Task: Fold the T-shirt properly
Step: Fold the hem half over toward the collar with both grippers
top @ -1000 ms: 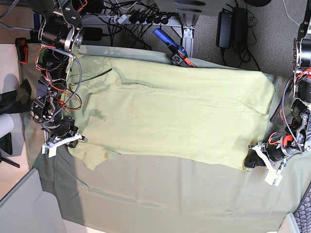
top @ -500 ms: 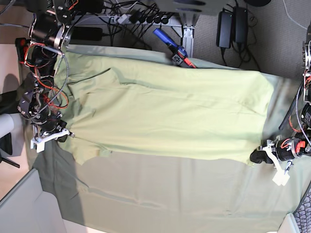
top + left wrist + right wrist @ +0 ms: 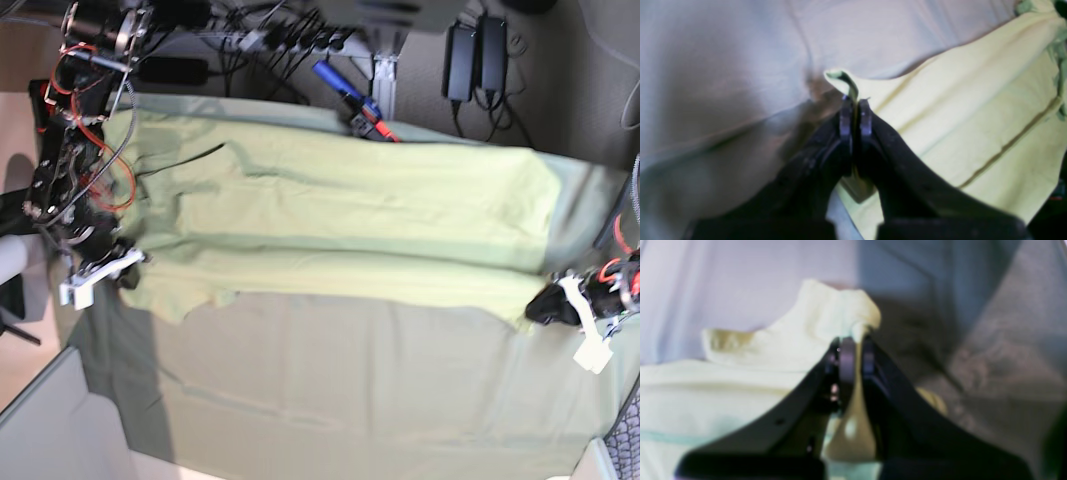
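The pale yellow-green T-shirt [image 3: 340, 230] lies stretched across the grey-green tablecloth [image 3: 350, 390], long side left to right. My left gripper [image 3: 540, 306] is at the shirt's lower right corner, shut on the hem corner [image 3: 843, 78]; its jaws pinch the cloth in the left wrist view [image 3: 855, 110]. My right gripper [image 3: 125, 272] is at the shirt's lower left corner by the sleeve, shut on a bunched fold of the shirt [image 3: 840, 316], as the right wrist view [image 3: 855, 346] shows. The held near edge is raised slightly, with a shadowed crease along the shirt's length.
A blue-handled tool [image 3: 350, 100] with red parts lies at the table's far edge. Cables and power bricks [image 3: 470, 60] hang behind the table. A grey bin wall [image 3: 50, 420] stands at the lower left. The tablecloth's near half is bare cloth.
Both grippers have risen, lifting the shirt's near edge; a lengthwise crease has formed across the shirt.
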